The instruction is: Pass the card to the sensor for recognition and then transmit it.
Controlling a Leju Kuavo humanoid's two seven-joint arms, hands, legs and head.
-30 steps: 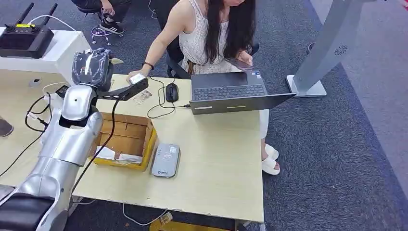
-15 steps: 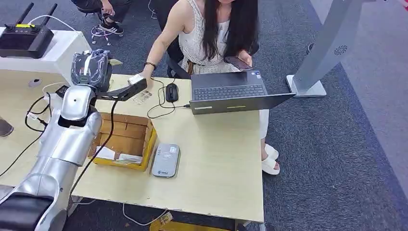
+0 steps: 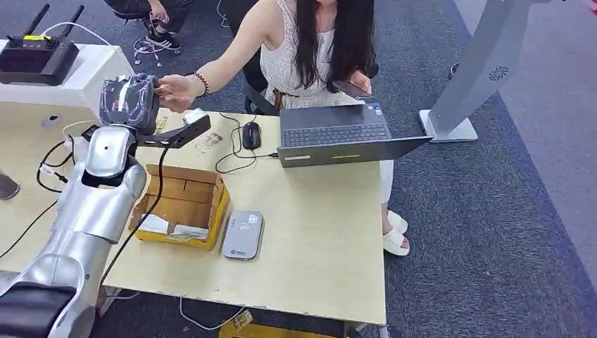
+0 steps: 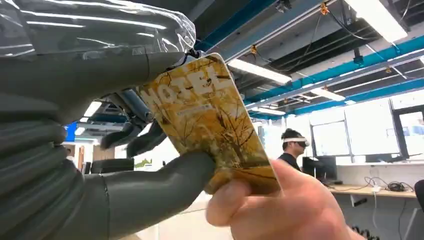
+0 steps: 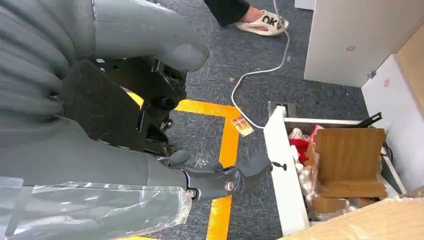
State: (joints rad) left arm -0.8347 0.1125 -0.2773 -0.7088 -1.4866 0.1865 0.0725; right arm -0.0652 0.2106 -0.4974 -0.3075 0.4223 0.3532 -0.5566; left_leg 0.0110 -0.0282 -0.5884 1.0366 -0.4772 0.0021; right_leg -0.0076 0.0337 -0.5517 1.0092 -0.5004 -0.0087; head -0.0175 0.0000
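My left hand, wrapped in clear plastic, is raised over the table's far left corner. In the left wrist view this hand grips a yellow HOTEL card between thumb and fingers. A person's hand pinches the card's free end; in the head view the same person's hand reaches across to mine. The grey card sensor lies flat on the table near its front, beside the box. My right hand hangs by my side above the floor, fingers apart and holding nothing.
An open cardboard box in a yellow tray sits left of the sensor. An open laptop, a mouse with its cable and loose cards lie at the table's far side. The person sits behind the table.
The person's hand has lifted off the table and taken hold of the card in my left hand. My left arm has shifted slightly to the left.
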